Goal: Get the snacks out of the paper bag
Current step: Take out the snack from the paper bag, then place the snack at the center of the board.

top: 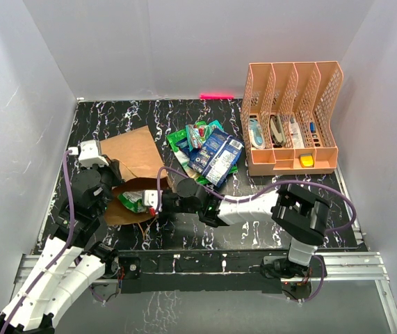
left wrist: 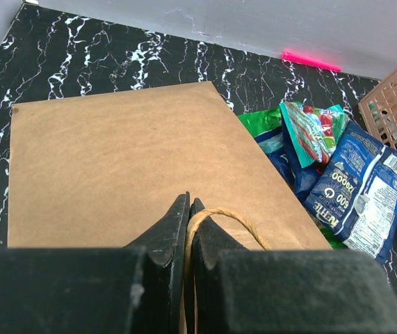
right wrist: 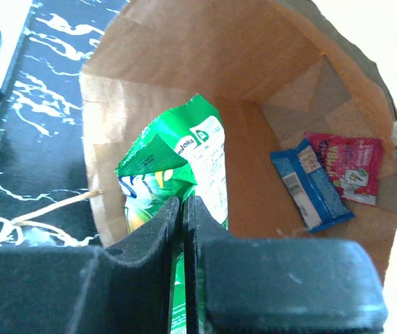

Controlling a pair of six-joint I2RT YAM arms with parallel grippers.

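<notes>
The brown paper bag (top: pixel 134 154) lies on its side on the black table, mouth toward the arms. My left gripper (left wrist: pixel 189 203) is shut on its twisted paper handle (left wrist: pixel 233 221), above the bag's flat side (left wrist: pixel 115 160). My right gripper (right wrist: pixel 183 203) is at the bag's mouth, shut on a green chips packet (right wrist: pixel 177 160), which also shows in the top view (top: pixel 133 200). Deeper inside the bag lie a blue wrapper (right wrist: pixel 311 184) and a red pouch (right wrist: pixel 347 167). Several blue and green packets (top: pixel 208 149) lie in a pile on the table right of the bag.
A peach mesh file organiser (top: pixel 292 118) stands at the back right, holding small items. A pink strip (top: pixel 216 96) lies by the back wall. White walls close in the table on three sides. The pile of packets also shows in the left wrist view (left wrist: pixel 344 181).
</notes>
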